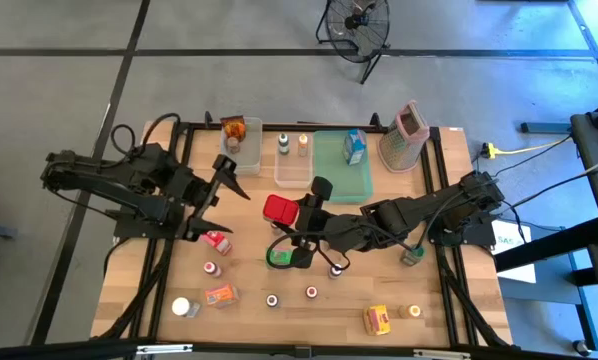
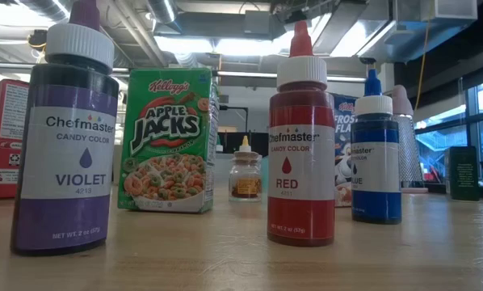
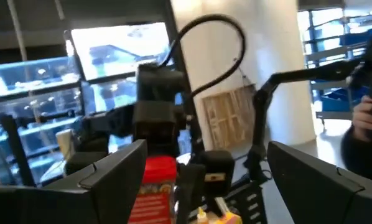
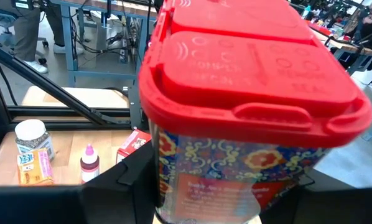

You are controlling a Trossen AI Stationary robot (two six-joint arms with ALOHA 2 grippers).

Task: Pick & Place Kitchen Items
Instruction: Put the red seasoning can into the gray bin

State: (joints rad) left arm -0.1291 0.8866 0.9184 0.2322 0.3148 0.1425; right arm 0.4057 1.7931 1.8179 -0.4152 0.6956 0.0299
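Seen from above, a wooden bench (image 1: 159,290) carries scattered small groceries. The right gripper (image 1: 297,216) reaches across the middle of the bench, clamped on a red-lidded spice jar (image 1: 279,208) that it holds above the surface, probably on its way to one of the clear bins (image 1: 293,170) along the far edge. The left gripper (image 1: 219,195) hangs just beside it with its fingers spread wide and nothing between them, apparently waiting. A metal grater (image 1: 405,135) stands at the far right corner, a blue carton (image 1: 355,147) on the green tray (image 1: 331,170). Small bottles and a yellow box (image 1: 378,319) lie along the near edge.

From bench height, a violet colour bottle (image 2: 66,133), an Apple Jacks box (image 2: 169,139), a red colour bottle (image 2: 301,141) and a blue bottle (image 2: 376,153) stand upright in a row; neither arm shows here.

The left wrist camera looks between its own spread fingers (image 3: 111,168) at the jar (image 3: 155,186) held by the other arm.

The right wrist camera is filled by the jar's red lid (image 4: 248,68), the dark fingers (image 4: 120,180) pressing its patterned sides. A white-capped jar (image 4: 32,138) stands on the bench below.
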